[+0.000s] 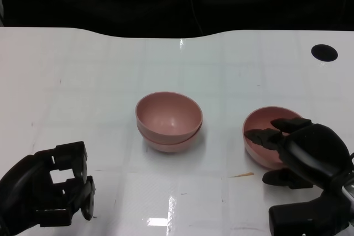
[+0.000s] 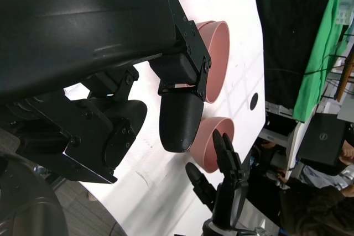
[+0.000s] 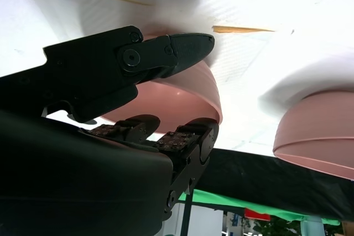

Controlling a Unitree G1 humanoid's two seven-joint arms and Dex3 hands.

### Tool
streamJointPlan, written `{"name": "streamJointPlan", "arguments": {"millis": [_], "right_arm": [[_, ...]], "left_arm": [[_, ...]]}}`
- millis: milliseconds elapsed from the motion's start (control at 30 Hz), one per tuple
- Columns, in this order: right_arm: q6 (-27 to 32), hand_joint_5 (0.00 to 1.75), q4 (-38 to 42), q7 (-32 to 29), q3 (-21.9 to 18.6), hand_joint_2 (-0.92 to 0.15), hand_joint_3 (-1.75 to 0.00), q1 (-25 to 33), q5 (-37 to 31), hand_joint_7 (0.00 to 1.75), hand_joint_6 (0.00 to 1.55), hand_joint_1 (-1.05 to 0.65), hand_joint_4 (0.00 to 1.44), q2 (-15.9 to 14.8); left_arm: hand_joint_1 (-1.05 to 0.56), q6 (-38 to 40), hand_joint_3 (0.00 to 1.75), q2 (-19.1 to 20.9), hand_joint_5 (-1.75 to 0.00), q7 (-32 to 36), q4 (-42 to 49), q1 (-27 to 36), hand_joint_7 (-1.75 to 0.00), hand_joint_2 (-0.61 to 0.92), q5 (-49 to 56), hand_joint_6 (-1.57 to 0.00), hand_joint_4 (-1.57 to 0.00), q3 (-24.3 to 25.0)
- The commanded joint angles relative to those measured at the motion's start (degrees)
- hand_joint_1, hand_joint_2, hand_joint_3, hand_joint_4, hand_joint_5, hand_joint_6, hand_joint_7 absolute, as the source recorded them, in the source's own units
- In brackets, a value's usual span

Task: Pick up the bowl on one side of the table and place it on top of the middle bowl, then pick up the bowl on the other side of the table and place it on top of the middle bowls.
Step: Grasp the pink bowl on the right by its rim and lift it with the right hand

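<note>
On your table point(image 1: 99, 70): two stacked bowls point(image 1: 168, 120) at the middle, one nested in the other. To their right, well apart, a single bowl point(image 1: 264, 136). Your right hand point(image 1: 301, 153) is at that bowl's near right side, fingers point(image 1: 265, 135) over its rim. Your left hand point(image 1: 52, 189) is at the near left corner, well apart from the stack. A round hole point(image 1: 324, 52) lies far right, behind the single bowl.

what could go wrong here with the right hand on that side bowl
1. The right hand has fingers over the near rim of the side bowl, with one under its outer wall in the right wrist view. That looks like a rim-only grip, so the bowl could tilt or slip on lifting.
2. The middle stack already holds two bowls, so a tilted placement might sit crooked or nudge it.
</note>
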Motion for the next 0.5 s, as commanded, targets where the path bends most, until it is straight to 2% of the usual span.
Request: {"name": "streamJointPlan", "arguments": {"millis": [33, 500], "right_arm": [[0.05, 0.04, 1.63, -1.18, 1.12, -0.92, -0.14, -1.36, 0.49, 0.03, 0.53, -0.74, 0.5, -1.33], [-0.16, 0.02, 8.41, -4.79, 3.15, -0.92, -0.18, -5.57, 1.05, 0.01, 0.52, -0.75, 0.52, -1.81]], "left_arm": [[0.22, -0.25, 1.36, 0.05, -1.75, 0.48, -0.82, 0.08, -1.75, 0.76, 0.73, -0.79, -0.96, 0.59], [0.22, -1.76, 1.34, -0.86, -1.75, 1.2, -1.2, 0.56, -1.75, 0.76, 2.7, -0.78, -0.94, 0.6]]}}
